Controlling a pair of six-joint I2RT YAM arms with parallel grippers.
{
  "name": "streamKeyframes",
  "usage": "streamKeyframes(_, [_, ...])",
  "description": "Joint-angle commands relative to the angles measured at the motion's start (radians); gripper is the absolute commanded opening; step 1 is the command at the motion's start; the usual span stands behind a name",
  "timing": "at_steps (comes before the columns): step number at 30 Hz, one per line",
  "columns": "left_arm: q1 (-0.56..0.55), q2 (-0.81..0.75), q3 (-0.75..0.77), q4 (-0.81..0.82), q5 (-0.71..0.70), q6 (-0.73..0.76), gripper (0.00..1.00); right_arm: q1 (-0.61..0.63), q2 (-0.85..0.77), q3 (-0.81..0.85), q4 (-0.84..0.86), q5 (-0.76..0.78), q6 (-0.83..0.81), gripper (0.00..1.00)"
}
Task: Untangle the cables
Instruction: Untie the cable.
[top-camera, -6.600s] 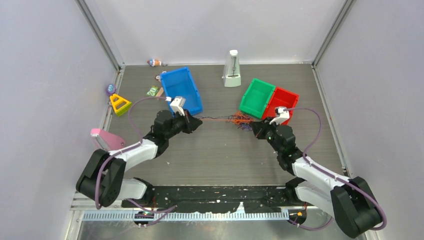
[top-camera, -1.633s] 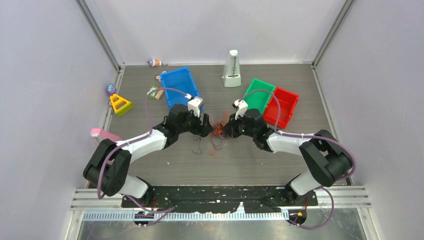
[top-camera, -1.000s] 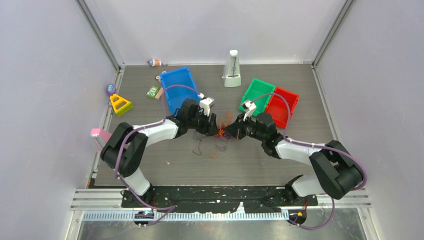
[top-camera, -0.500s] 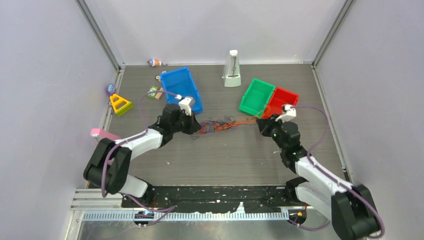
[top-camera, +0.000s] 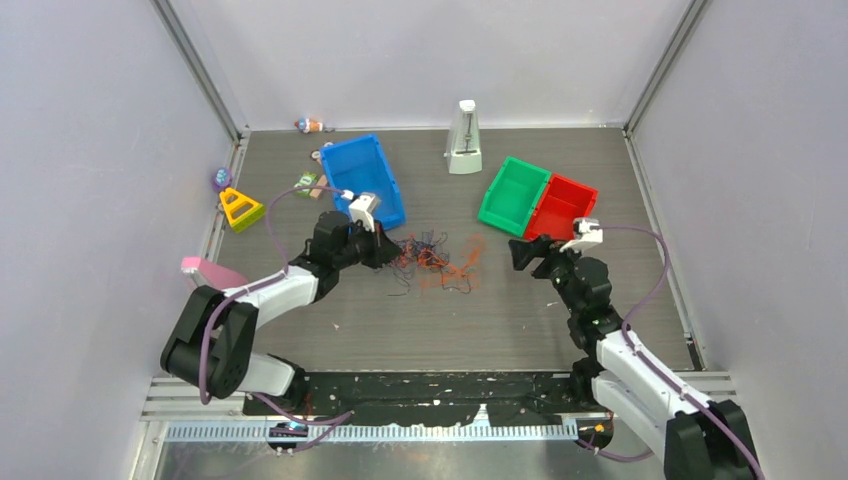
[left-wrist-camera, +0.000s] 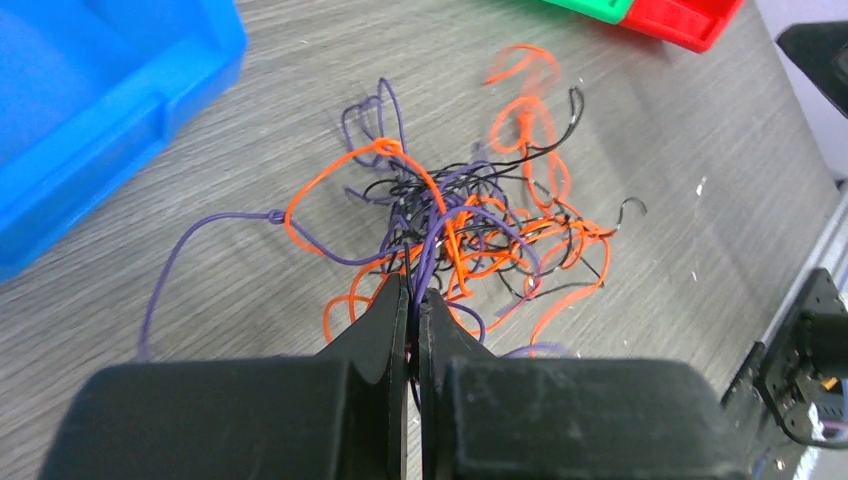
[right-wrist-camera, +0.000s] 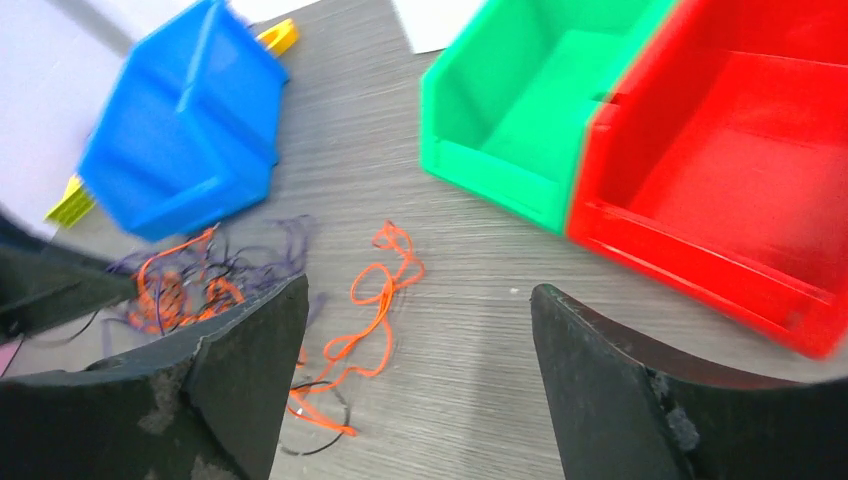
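right gripper (right-wrist-camera: 418, 292) has just let go and stands open, left gripper (left-wrist-camera: 412, 297) stays clamped on the cables (left-wrist-camera: 470, 232), still one slack tangle.

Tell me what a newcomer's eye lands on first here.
The tangle of orange, purple and black cables sprawled mid-table grabs attention first, with the left gripper pinched shut on strands at its left edge. Next come the bright bins behind it: the blue bin to the left, the green bin and red bin side by side to the right, where the right gripper hangs open.
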Motion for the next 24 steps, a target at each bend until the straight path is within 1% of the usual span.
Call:
streamKeyframes(1, [-0.017,0.022,0.031,0.105,0.131,0.007,0.0,0.016,0.077,0.011,0.201,-0.248,-0.073,0.88])
streamKeyframes(4, [-0.035,0.024,0.04,0.108,0.147,0.024,0.0,0.085,0.156,0.076,0.191,-0.274,-0.114,0.88])
streamKeyframes(5, [-0.04,0.024,0.042,0.105,0.154,0.028,0.0,0.124,0.209,0.097,0.179,-0.276,-0.127,0.87])
streamKeyframes(8, [-0.049,0.022,0.046,0.101,0.161,0.042,0.0,0.201,0.321,0.221,0.105,-0.271,-0.177,0.83])
streamKeyframes(9, [-0.051,0.02,0.047,0.101,0.17,0.044,0.0,0.229,0.38,0.25,0.087,-0.271,-0.189,0.8])
streamKeyframes(10, [-0.052,0.018,0.047,0.103,0.179,0.046,0.0,0.24,0.406,0.299,0.054,-0.269,-0.193,0.76])
streamKeyframes(12, [-0.056,0.014,0.043,0.117,0.197,0.049,0.0,0.261,0.511,0.357,0.031,-0.293,-0.195,0.68])
streamKeyframes(13, [-0.058,0.01,0.042,0.12,0.199,0.05,0.0,0.268,0.533,0.38,0.038,-0.32,-0.19,0.67])
streamKeyframes(17, [-0.063,0.005,0.041,0.121,0.195,0.053,0.0,0.304,0.64,0.425,0.04,-0.362,-0.194,0.67])
streamKeyframes(22, [-0.065,0.003,0.041,0.124,0.196,0.052,0.0,0.357,0.727,0.454,0.022,-0.378,-0.207,0.71])
streamKeyframes(23, [-0.065,0.002,0.04,0.124,0.197,0.052,0.0,0.361,0.735,0.463,0.011,-0.379,-0.207,0.7])
streamKeyframes(24, [-0.065,0.001,0.04,0.124,0.195,0.053,0.0,0.368,0.747,0.467,0.003,-0.377,-0.206,0.66])
